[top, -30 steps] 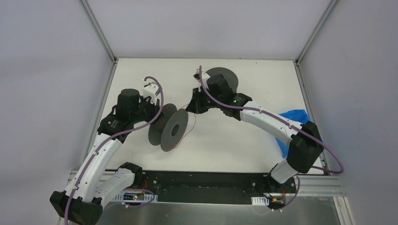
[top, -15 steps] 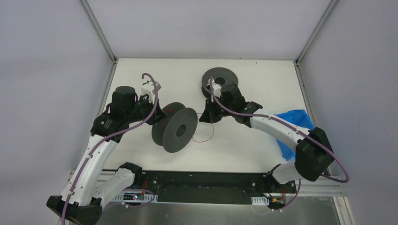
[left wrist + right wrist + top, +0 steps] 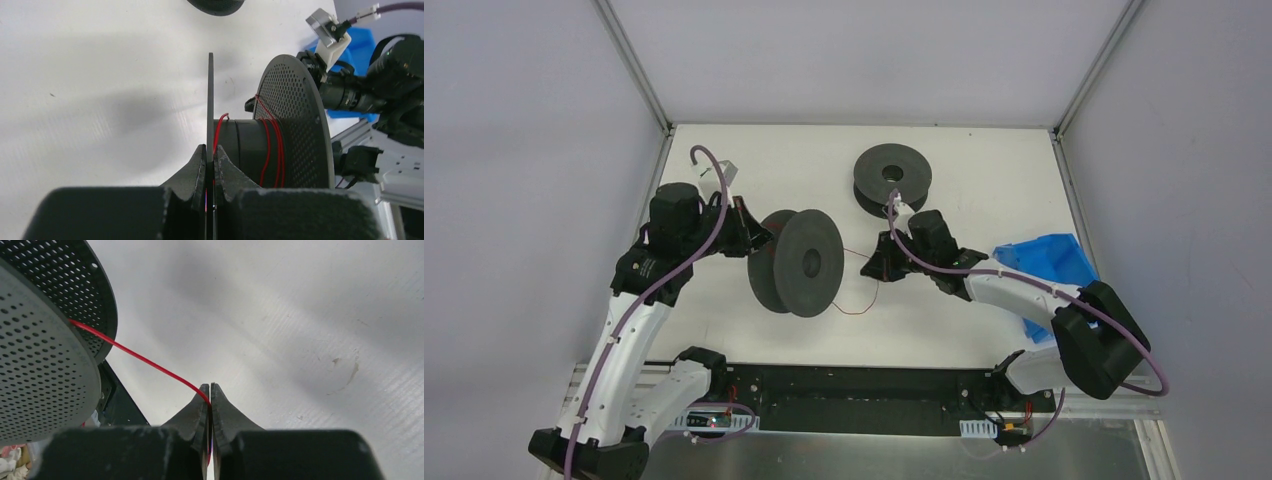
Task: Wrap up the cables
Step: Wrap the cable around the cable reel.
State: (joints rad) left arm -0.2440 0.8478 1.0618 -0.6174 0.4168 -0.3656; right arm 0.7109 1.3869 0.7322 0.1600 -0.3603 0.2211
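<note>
A dark grey spool (image 3: 799,263) is held up in the air over mid-table. My left gripper (image 3: 754,240) is shut on its left flange (image 3: 210,115). A thin red cable (image 3: 274,145) is wound in a few turns round its core. The cable runs from the spool's right flange (image 3: 45,340) to my right gripper (image 3: 210,390), which is shut on the cable (image 3: 145,360). In the top view the cable (image 3: 856,252) spans from the spool to the right gripper (image 3: 874,262), and a slack loop (image 3: 860,303) lies on the table below.
A second dark grey spool (image 3: 892,178) lies flat at the back, just behind the right wrist. A blue bin (image 3: 1049,270) sits at the right edge under the right arm. Metal frame posts rise at both back corners.
The left arm has swung the spool round, its flanges turning more face-on and shifting right. The right gripper has moved right and nearer with the cable, uncovering the back spool.
</note>
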